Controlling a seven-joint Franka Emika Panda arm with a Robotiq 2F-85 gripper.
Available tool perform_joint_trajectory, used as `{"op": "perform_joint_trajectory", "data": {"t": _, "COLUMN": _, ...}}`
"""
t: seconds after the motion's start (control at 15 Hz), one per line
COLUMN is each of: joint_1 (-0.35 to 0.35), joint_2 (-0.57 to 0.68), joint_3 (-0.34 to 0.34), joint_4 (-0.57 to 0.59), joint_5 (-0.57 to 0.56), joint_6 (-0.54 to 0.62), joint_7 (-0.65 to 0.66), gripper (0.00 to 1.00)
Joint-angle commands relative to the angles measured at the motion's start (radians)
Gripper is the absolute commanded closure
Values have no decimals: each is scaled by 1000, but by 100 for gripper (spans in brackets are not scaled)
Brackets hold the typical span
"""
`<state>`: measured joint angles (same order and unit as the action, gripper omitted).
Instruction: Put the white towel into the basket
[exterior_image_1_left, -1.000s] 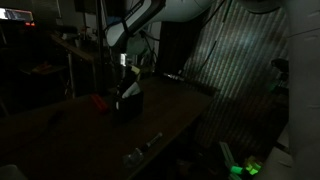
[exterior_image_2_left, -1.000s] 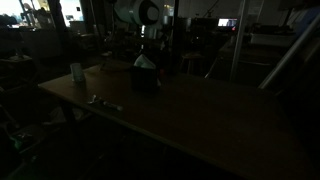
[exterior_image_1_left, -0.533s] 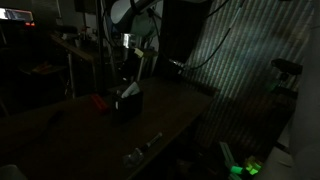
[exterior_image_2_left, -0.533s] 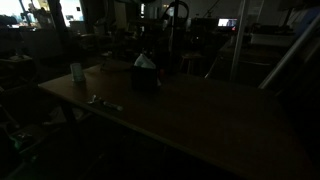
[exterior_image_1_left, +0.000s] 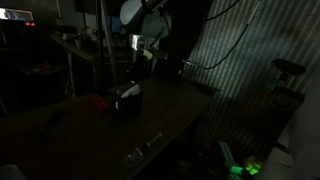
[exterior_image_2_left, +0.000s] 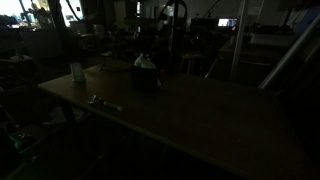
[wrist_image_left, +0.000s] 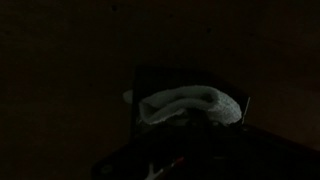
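The white towel (wrist_image_left: 190, 105) lay bunched inside the dark basket (wrist_image_left: 150, 78), and in the wrist view its pale folds filled the middle of the opening, with the basket wall a black band around them. In both exterior views the towel showed as a small light patch at the top of the basket, which stood upright on the table (exterior_image_2_left: 205, 112). The gripper (exterior_image_1_left: 138, 58) hung above the basket, clear of the towel and holding nothing that could be seen; the room was too dark to tell how far its fingers were spread. The arm (exterior_image_1_left: 145, 14) rose behind it, catching a little light. Just beside the basket in an exterior view lay a red object (exterior_image_1_left: 100, 100), apart from it. A pale cup (exterior_image_2_left: 77, 72) stood upright near the table's far corner, well apart from the basket, and some small pieces (exterior_image_2_left: 103, 101), too dim to identify, lay nearer the front edge. Off the table, low down, a green glow (exterior_image_1_left: 245, 167) showed on the floor
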<state>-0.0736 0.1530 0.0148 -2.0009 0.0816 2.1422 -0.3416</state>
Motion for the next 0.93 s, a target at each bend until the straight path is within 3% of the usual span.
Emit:
{"op": "perform_joint_trajectory", "data": {"t": 0.0, "joint_1": 8, "joint_2": -108, "joint_3": -15, "joint_4": -119, "joint_5": -9, "joint_6": 47, "joint_7": 44, "gripper": 100}}
{"op": "perform_joint_trajectory", "data": {"t": 0.87, "joint_1": 29, "joint_2": -227, "joint_3": -16, "joint_4": -323, "joint_5": -3, "joint_6": 99, "joint_7": 117, "gripper": 100}}
